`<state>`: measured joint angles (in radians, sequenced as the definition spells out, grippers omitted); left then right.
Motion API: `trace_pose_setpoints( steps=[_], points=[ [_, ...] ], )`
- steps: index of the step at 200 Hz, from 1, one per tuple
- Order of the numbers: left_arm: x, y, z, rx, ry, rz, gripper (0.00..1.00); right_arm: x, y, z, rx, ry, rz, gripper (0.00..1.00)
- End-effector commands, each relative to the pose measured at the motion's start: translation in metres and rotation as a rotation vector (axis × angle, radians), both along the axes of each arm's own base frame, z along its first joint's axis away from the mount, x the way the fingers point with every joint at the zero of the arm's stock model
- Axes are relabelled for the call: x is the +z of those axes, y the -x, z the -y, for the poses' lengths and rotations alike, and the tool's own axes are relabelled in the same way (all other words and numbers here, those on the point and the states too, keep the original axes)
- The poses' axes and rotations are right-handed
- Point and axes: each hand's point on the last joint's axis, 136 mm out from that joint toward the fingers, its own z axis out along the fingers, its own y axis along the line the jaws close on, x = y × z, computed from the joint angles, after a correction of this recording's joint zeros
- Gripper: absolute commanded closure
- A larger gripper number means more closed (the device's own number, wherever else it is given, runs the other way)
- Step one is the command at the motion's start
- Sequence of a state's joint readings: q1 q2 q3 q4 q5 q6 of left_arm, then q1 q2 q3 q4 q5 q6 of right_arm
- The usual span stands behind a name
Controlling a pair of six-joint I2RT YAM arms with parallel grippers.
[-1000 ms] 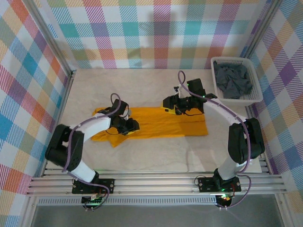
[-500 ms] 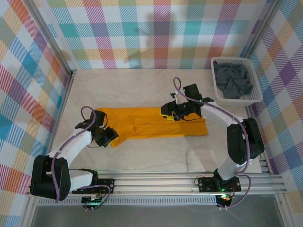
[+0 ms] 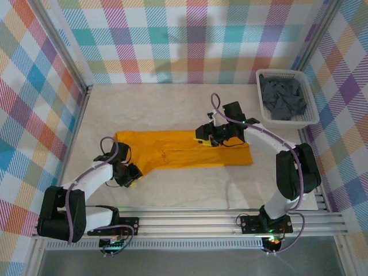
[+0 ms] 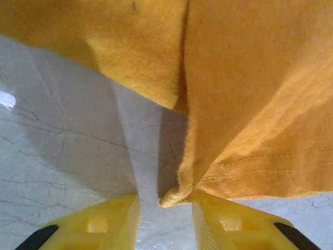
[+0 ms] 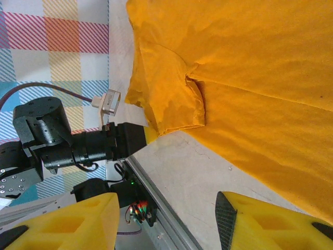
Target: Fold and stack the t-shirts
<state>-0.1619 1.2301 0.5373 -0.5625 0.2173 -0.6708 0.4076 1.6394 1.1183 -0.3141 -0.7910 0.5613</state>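
a: near end first. left wrist?
b: left gripper (image 4: 165,203) low over the table (image 4: 62,146), yellow fingers (image 4: 99,226) apart. a hemmed corner of the orange tee (image 4: 250,94) pokes into the gap, close by one finger, not pinched. released, holding nothing.
a: overhead add anything?
b: the pose. left arm (image 3: 89,179) lies low, elbow out to its left, forearm reaching to the tee's near left corner. wrist view can't give that.
a: where's the tee?
b: flat on the table mid-workspace, long side running left to right. one sleeve (image 5: 174,104) sticks out at the near left corner. right wrist looks back across the cloth and catches the left gripper at that sleeve's tip.
a: right side?
b: right arm (image 3: 290,172) rises from its base and bends left, right gripper (image 5: 167,205) over the tee by its far edge. jaws wide, bare table between them, nothing gripped.
a: far end?
b: white basket (image 3: 290,122) at the far right corner, well apart from the orange tee, grey tees (image 3: 283,98) heaped inside.
a: counts?
b: one orange tee, one basket, two arms. grey heap too crumpled to count.
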Motion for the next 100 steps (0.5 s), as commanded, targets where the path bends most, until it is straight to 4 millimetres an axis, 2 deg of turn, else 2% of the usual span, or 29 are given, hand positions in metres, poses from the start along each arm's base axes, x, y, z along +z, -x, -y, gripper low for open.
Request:
trace_pose_setpoints(
  steps=[1, 32, 59, 79, 100],
  points=[
    [-0.006, -0.013, -0.002, -0.015, -0.020, 0.052, 0.71, 0.016, -0.003, -0.007, 0.028, -0.039, 0.045, 0.48],
    [-0.001, -0.031, -0.011, -0.002, -0.079, 0.133, 0.74, 0.017, -0.003, -0.008, 0.028, -0.045, 0.045, 0.48],
    [0.014, -0.046, -0.009, 0.003, -0.065, 0.227, 0.71, 0.017, -0.003, -0.008, 0.029, -0.045, 0.044, 0.48],
    [0.018, -0.046, -0.006, -0.011, -0.047, 0.255, 0.66, 0.015, -0.002, -0.008, 0.029, -0.042, 0.039, 0.48],
    [0.012, -0.039, -0.004, -0.033, -0.036, 0.230, 0.65, 0.014, -0.002, -0.008, 0.029, -0.041, 0.036, 0.48]
  ],
)
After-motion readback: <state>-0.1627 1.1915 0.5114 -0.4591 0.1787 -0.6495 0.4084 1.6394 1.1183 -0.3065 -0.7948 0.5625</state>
